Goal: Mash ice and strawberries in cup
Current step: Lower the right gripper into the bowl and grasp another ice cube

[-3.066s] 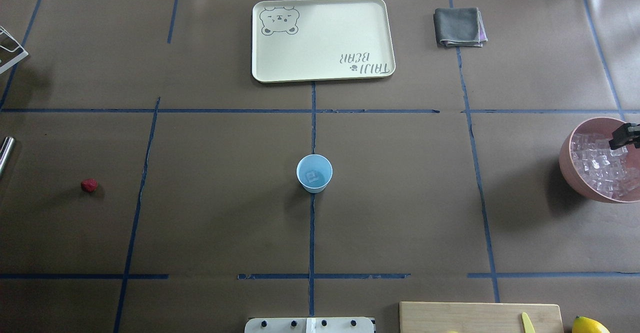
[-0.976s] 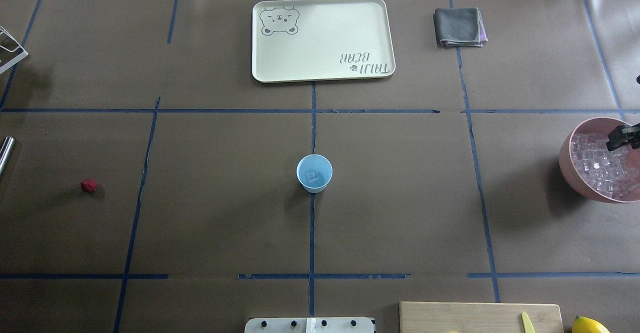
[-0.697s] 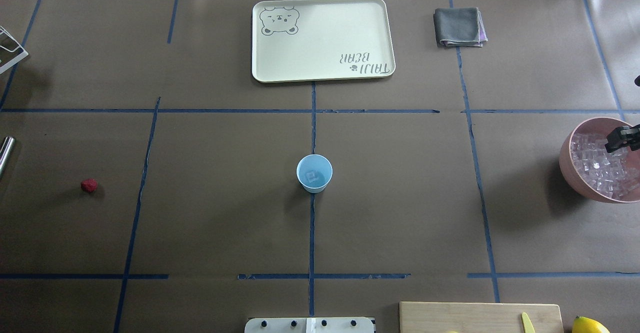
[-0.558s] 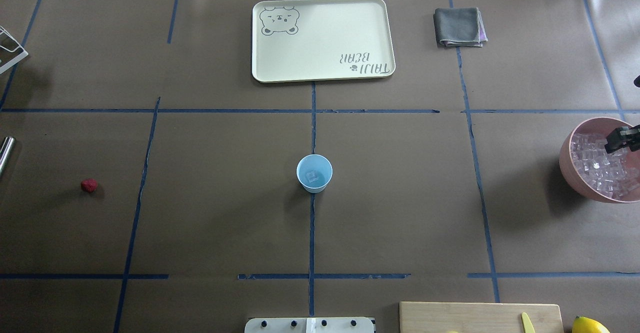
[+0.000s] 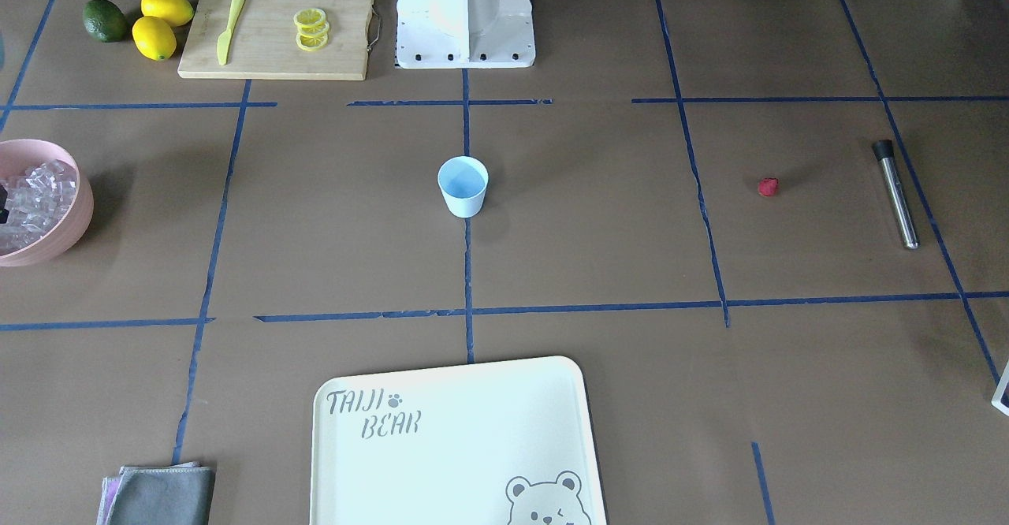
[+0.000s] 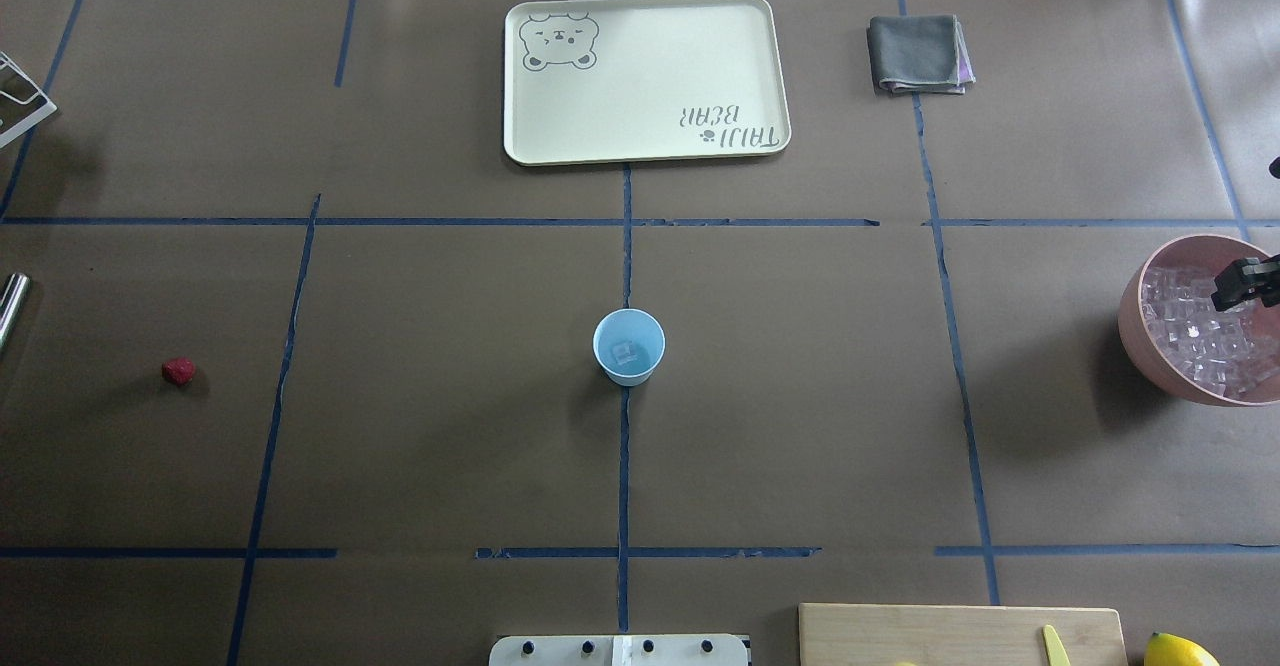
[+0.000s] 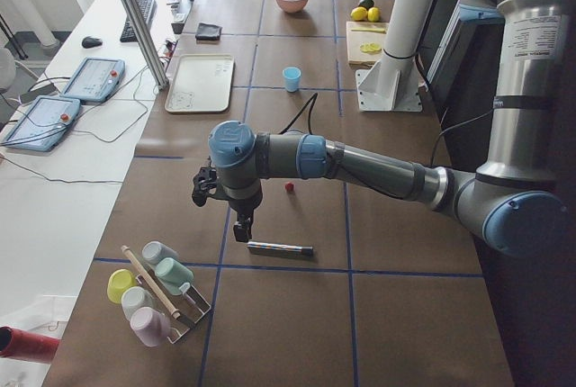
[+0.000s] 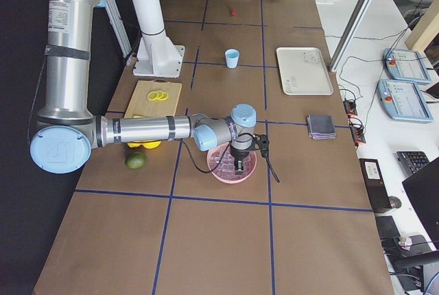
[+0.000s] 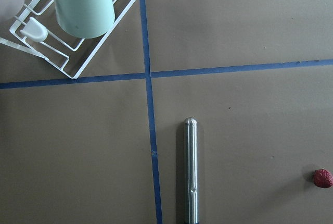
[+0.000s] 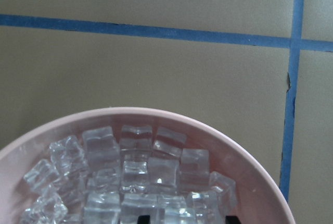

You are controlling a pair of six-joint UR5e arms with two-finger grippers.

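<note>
The pale blue cup (image 6: pixel 628 346) stands at the table's middle with one clear ice cube (image 6: pixel 625 352) in it. The pink bowl (image 6: pixel 1135 318) at the right edge holds many ice cubes (image 10: pixel 135 172). My right gripper (image 6: pixel 1240 286) reaches down into that bowl. In the right wrist view its fingertips (image 10: pixel 143 218) sit apart at the bottom edge, with ice between them. The small red strawberry (image 6: pixel 178 371) lies on the table at the far left. My left gripper (image 7: pixel 241 229) shows only in the exterior left view, over the end of a steel muddler (image 9: pixel 191 174). I cannot tell whether it is open.
A cream tray (image 6: pixel 645 76) and a grey cloth (image 6: pixel 918 54) lie at the far side. A cutting board (image 5: pixel 276 28) holds lemon slices and a yellow knife, with lemons (image 5: pixel 154 36) and an avocado beside it. A cup rack (image 9: pixel 78 21) stands by the muddler.
My right gripper has sunk a little lower into the ice bowl. The cup, the strawberry and the muddler have not moved.
</note>
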